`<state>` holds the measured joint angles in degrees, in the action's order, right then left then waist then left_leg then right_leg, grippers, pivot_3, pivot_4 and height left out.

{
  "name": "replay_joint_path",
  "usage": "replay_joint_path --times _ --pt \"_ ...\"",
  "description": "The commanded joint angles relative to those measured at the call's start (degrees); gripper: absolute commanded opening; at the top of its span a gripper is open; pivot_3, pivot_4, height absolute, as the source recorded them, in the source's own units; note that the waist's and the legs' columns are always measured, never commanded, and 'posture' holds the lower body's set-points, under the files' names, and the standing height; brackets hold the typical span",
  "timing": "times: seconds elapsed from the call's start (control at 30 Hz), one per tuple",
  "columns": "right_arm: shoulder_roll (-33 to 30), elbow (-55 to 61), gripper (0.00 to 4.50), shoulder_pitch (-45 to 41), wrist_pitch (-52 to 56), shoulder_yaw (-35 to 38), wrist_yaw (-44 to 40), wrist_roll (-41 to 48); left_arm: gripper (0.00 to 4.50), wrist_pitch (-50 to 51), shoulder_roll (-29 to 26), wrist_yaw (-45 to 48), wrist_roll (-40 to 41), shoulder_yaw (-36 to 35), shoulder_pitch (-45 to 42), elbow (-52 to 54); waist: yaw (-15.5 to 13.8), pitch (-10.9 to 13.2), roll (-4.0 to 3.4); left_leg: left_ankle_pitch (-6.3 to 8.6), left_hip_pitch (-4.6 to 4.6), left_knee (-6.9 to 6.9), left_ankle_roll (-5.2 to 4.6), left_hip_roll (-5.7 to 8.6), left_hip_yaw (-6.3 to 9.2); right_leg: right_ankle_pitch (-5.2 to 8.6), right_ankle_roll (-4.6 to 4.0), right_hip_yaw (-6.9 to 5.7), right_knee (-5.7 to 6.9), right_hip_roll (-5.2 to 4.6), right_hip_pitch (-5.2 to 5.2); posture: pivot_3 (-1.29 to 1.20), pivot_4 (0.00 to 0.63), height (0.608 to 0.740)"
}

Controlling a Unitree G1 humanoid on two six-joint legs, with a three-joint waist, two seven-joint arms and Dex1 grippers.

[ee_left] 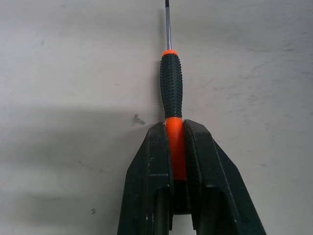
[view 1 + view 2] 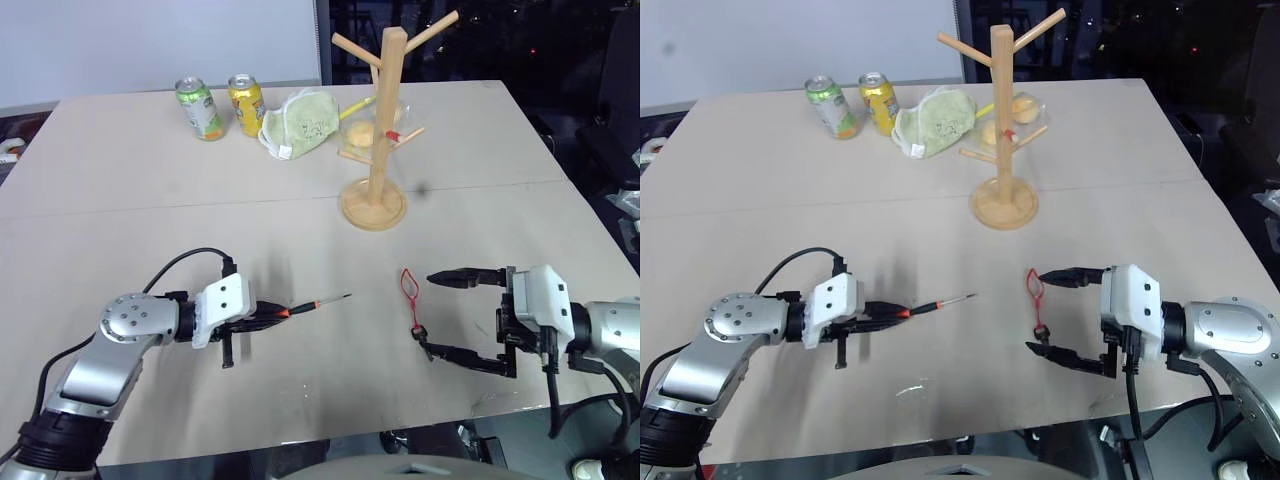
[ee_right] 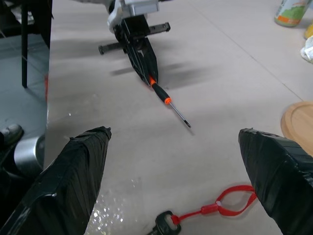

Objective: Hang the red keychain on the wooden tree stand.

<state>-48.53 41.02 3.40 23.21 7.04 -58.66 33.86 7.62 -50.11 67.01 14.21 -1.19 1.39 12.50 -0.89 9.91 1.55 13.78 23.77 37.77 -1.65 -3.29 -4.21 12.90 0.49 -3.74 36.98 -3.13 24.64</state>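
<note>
Left eye view: left hand (image 2: 262, 318) clamped on the orange end of a slim screwdriver with black ribbed grip and thin metal shaft (image 2: 318, 302), shaft pointing across the pale beige worktop (image 2: 150, 220) toward the right hand (image 2: 448, 315). Right hand spread wide, one finger either side of the small red teardrop-loop keychain with dark link and key (image 2: 411, 300), not touching it. Keychain flat on the worktop, loop end away from the hand's lower finger, key end just beside that finger. Beyond the right hand, well apart: tall light-wood tree stand on a round disc base (image 2: 378, 130), pegs angled upward, small red mark on one peg. Behind it a clear container with something yellow, a crumpled pale-green cloth (image 2: 300, 122), a green can (image 2: 199, 108) and a yellow can (image 2: 246, 104). White wall behind, dark room at right.
</note>
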Motion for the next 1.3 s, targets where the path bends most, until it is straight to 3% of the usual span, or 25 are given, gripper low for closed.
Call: replay_joint_path --times 0.03,0.23,0.4,0.67,0.8,0.97,1.0,1.1,1.3 --pt "-0.5 -0.9 4.50 -2.9 -2.6 -0.4 -1.6 -0.5 0.02 -0.8 -0.5 -0.8 -0.6 -0.6 -0.2 -0.7 0.1 0.0 -0.01 0.00 0.00 0.03 0.00 0.00 0.00 0.00 0.00 0.00 0.03 0.00 0.00 0.00 0.150 0.740" --pt "0.1 -1.5 4.50 -8.2 -1.2 -1.9 -1.4 1.1 0.02 10.1 -0.7 -2.1 6.7 -5.4 -2.0 -0.6 0.1 0.0 -0.01 0.00 -0.02 0.34 0.00 -0.03 0.05 0.01 -0.01 0.00 0.47 0.02 0.02 0.00 0.150 0.740" --pt "0.4 -1.2 4.50 -12.2 1.2 -2.6 0.0 3.2 0.02 20.1 -0.4 -10.8 11.3 -15.4 -11.0 -9.2 -0.1 0.0 0.00 0.00 -0.02 0.64 0.00 -0.07 0.13 0.02 -0.03 -0.05 0.81 -0.01 0.04 0.00 0.150 0.740" --pt "4.0 -2.6 4.50 -20.9 4.3 -6.1 2.7 6.1 0.02 14.0 2.1 -38.3 2.1 -23.8 -25.0 -41.6 0.4 0.0 0.13 -0.01 -0.01 0.66 0.00 -0.01 0.01 -0.13 0.19 0.12 0.88 0.06 0.11 0.00 0.150 0.740" --pt "4.6 -2.6 4.50 -22.4 5.2 -6.9 3.1 6.0 0.02 9.9 3.1 -42.8 -1.0 -22.7 -25.5 -48.6 0.0 0.0 0.17 0.00 0.00 0.61 0.00 0.00 -0.01 -0.14 0.17 0.08 0.88 -0.01 0.10 0.00 0.150 0.740" --pt "3.7 -2.2 4.50 -21.5 5.7 -6.7 3.0 5.7 0.02 11.7 3.4 -40.9 -0.6 -22.2 -25.0 -50.6 0.1 -0.2 0.44 0.00 0.02 0.63 -0.02 0.02 -0.02 -0.25 -0.01 0.00 0.87 -0.32 0.06 0.00 0.150 0.740" --pt "3.6 -2.2 4.50 -21.3 5.7 -6.7 3.0 5.6 0.68 12.4 3.4 -40.7 -0.3 -22.3 -25.2 -51.1 0.1 -0.2 0.44 0.00 -0.02 0.63 -0.02 0.03 -0.03 -0.25 -0.01 0.00 0.88 -0.35 0.06 0.00 0.150 0.740" --pt "3.6 -2.2 4.50 -21.0 5.6 -6.7 3.2 5.4 1.61 13.1 3.2 -40.3 -0.4 -22.2 -25.7 -52.0 0.1 -0.2 0.44 0.00 -0.05 0.63 -0.02 0.02 -0.04 -0.24 0.02 0.00 0.93 -0.34 0.06 0.00 0.150 0.740" --pt "3.5 -2.0 4.50 -20.0 5.8 -6.4 3.9 5.4 4.35 13.4 1.5 -39.5 -0.7 -22.3 -27.0 -53.2 -0.1 -0.2 0.42 -0.01 -0.04 0.64 -0.01 0.00 0.05 -0.25 -0.01 -0.10 0.98 -0.33 0.06 0.00 0.150 0.740"
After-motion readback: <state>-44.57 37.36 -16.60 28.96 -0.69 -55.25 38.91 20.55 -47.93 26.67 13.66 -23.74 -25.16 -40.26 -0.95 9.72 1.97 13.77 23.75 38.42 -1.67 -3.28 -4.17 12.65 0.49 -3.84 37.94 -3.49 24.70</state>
